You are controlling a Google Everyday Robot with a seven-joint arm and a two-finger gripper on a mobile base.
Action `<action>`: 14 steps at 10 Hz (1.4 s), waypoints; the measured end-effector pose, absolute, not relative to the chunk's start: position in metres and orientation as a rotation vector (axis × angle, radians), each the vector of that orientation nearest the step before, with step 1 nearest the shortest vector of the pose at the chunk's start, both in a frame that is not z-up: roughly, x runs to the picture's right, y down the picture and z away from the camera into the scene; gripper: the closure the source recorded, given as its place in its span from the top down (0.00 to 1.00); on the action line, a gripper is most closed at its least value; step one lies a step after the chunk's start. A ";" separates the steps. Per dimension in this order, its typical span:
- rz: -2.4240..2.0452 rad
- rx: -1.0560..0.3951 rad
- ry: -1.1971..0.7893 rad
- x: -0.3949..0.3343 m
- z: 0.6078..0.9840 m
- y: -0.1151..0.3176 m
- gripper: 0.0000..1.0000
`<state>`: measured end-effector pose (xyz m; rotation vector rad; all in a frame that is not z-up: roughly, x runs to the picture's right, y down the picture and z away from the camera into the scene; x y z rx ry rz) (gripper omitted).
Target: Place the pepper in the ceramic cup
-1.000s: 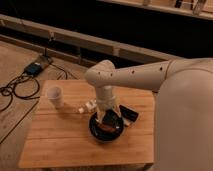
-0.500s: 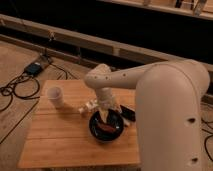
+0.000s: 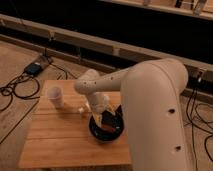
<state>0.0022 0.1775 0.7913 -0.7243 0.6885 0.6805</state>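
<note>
Poised low over the bowl (image 3: 96, 134) with hand (image 3: 103, 114) spread wide just above the pepper (image 3: 110, 121) lying inside, likely to pinch it for carrying to the cup (image 3: 56, 96), upright well apart near the table's (image 3: 55, 145) left corner.

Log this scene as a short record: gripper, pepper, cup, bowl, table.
gripper: open, low over the bowl
pepper: red-orange, inside the bowl, beside the gripper
cup: white, upright, near the table's far corner at picture left, apart from the bowl
bowl: black, round, on the table
table: wooden slats
</note>
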 end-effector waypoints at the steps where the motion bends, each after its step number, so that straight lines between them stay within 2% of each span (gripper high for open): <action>1: 0.668 -0.731 0.693 -0.002 0.792 0.183 0.65; 12: 0.595 -0.827 0.776 0.009 0.813 0.226 0.65; 13: 0.591 -0.830 0.779 0.009 0.814 0.227 0.62; 14: 0.588 -0.833 0.783 0.009 0.815 0.228 0.54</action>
